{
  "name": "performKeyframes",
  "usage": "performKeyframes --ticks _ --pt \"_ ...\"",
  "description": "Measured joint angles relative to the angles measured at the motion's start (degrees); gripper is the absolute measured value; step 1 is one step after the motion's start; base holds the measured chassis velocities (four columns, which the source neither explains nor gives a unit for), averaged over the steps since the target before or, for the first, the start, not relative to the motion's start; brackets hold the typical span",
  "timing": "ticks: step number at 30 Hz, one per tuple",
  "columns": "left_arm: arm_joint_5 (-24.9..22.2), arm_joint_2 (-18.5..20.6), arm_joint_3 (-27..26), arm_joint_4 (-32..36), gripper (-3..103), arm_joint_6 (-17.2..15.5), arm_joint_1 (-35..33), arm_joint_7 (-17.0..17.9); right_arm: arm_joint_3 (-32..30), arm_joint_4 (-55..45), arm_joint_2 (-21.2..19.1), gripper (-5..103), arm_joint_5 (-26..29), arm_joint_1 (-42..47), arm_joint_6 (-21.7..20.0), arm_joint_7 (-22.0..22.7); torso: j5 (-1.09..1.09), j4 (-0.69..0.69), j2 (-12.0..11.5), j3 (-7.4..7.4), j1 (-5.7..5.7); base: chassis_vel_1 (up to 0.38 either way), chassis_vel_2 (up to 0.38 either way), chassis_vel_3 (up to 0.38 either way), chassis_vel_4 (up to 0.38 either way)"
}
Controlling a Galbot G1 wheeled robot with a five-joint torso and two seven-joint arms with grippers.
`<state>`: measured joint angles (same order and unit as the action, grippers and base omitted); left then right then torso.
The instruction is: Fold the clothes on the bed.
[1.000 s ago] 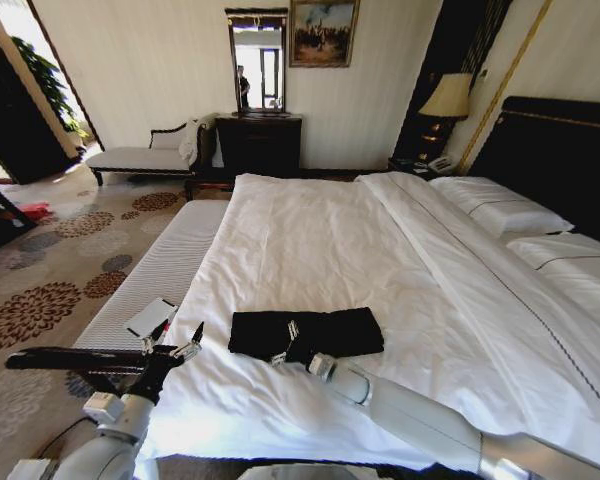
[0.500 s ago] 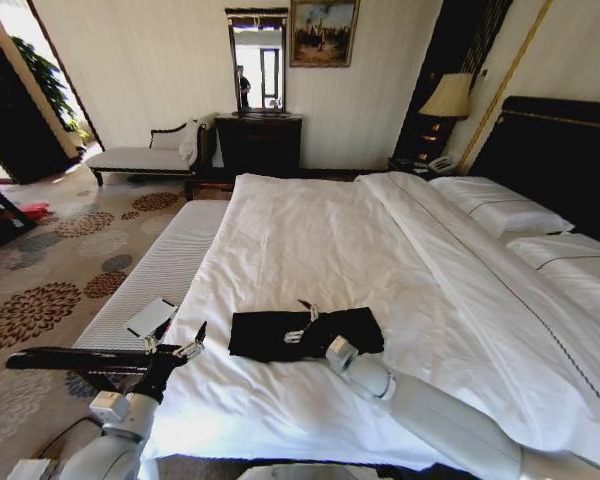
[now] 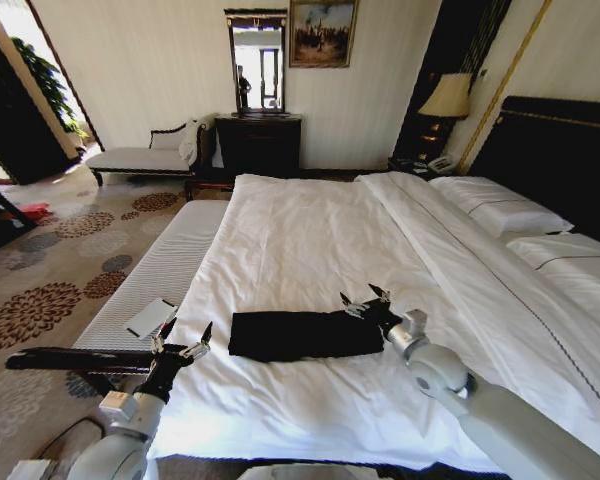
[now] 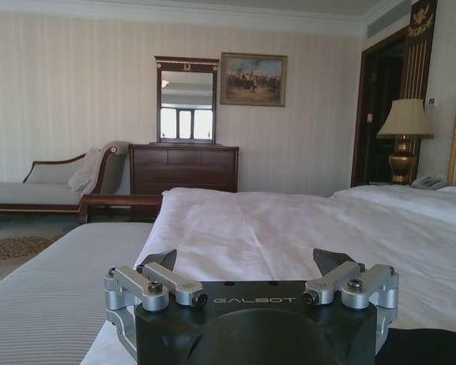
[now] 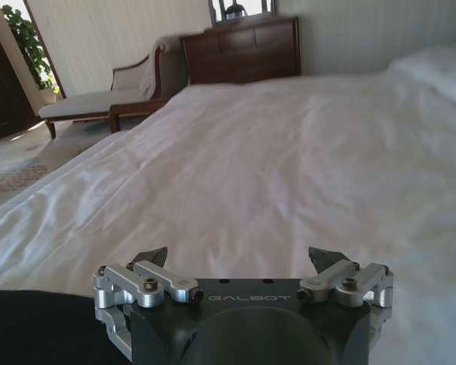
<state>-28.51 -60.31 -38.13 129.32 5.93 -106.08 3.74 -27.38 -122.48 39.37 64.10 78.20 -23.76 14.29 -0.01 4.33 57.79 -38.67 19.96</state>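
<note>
Nearest the robot, the left hand (image 3: 185, 340) hovers with fingers apart over the bed's (image 3: 310, 240) left edge. To the right of it, the black clothes (image 3: 302, 334) lie folded flat on the white duvet, the right hand (image 3: 366, 298) spread open just past their right end.

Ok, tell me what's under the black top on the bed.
The black top lies folded flat on the bed's white duvet, which shows all around it. Whatever is directly beneath or tucked inside its folds is covered.

Bare white bed (image 3: 310, 240) lies open beyond the clothes (image 3: 302, 334).
</note>
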Motion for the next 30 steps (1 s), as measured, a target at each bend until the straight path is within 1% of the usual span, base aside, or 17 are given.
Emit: performKeyframes --ticks 1,2,3,4,6,7,8,9,10,14,18,23,30 --pt "0.00 0.00 0.00 -0.01 100 0.00 0.00 0.00 -2.76 -0.20 0.05 100 4.76 1.13 -3.33 -0.73 0.01 0.00 0.00 0.00 0.00 0.000 0.000 0.000 0.000" --pt "0.00 0.00 0.00 -0.01 100 0.00 0.00 0.00 -2.76 -0.20 0.05 100 4.76 1.13 -3.33 -0.73 0.01 0.00 0.00 0.00 0.00 0.000 0.000 0.000 0.000" --pt "0.00 0.01 0.00 -0.01 100 0.00 0.00 0.00 -5.73 0.03 0.04 100 10.49 2.00 -7.58 -1.55 0.01 0.00 0.00 0.00 0.00 0.000 0.000 0.000 0.000" --pt "-0.01 0.01 -0.01 -0.01 100 0.00 0.00 0.00 -7.60 0.98 0.01 100 14.51 2.18 -10.95 -1.99 0.01 -0.01 0.00 0.00 0.00 0.000 0.000 0.000 0.000" --pt "-0.02 0.01 -0.02 -0.01 100 0.00 -0.01 0.00 -9.37 3.91 0.06 100 20.34 1.17 -16.89 -2.13 0.01 -0.02 0.00 0.00 0.00 0.000 0.000 0.000 0.000" --pt "-0.02 0.01 -0.02 -0.01 100 0.00 -0.01 0.00 -9.37 3.91 0.06 100 20.34 1.17 -16.89 -2.13 0.01 -0.02 0.00 0.00 0.00 0.000 0.000 0.000 0.000" --pt "-0.03 0.02 -0.02 -0.01 100 0.00 -0.02 0.00 -9.45 5.66 0.18 100 22.09 0.14 -18.41 -2.26 0.02 -0.02 0.00 0.00 0.00 0.000 0.000 0.000 0.000" --pt "-0.03 0.02 -0.02 -0.01 100 0.00 -0.02 0.00 -8.87 7.54 0.27 100 22.84 -1.29 -19.08 -2.38 0.01 -0.02 0.00 -0.01 0.00 0.000 0.000 0.000 0.000" --pt "-0.03 0.02 -0.02 -0.01 100 0.00 -0.02 0.00 -8.87 7.54 0.27 100 22.84 -1.29 -19.08 -2.38 0.01 -0.02 0.00 -0.01 0.00 0.000 0.000 0.000 0.000" --pt "-0.04 0.02 -0.04 -0.01 100 0.00 -0.02 0.00 -4.36 13.48 1.17 100 22.47 -7.60 -19.37 -2.68 0.02 -0.03 0.00 -0.01 0.00 0.000 0.000 0.000 0.000" --pt "-0.04 0.02 -0.05 -0.01 100 0.01 -0.02 0.01 -2.20 16.61 1.58 100 21.24 -10.30 -19.21 -3.13 0.01 -0.04 0.00 -0.02 0.00 0.000 0.000 0.000 0.000" --pt "-0.07 0.02 -0.06 -0.01 100 0.00 -0.03 0.00 -1.28 18.63 1.94 100 19.62 -10.66 -18.95 -3.66 0.01 -0.02 0.00 -0.01 0.00 0.000 0.000 0.000 0.000" --pt "-0.09 0.02 -0.07 -0.01 100 0.00 -0.03 -0.01 -1.08 18.91 4.35 100 16.90 -8.39 -18.70 -4.24 0.01 -0.01 0.00 -0.01 0.00 0.000 0.000 0.000 0.000"
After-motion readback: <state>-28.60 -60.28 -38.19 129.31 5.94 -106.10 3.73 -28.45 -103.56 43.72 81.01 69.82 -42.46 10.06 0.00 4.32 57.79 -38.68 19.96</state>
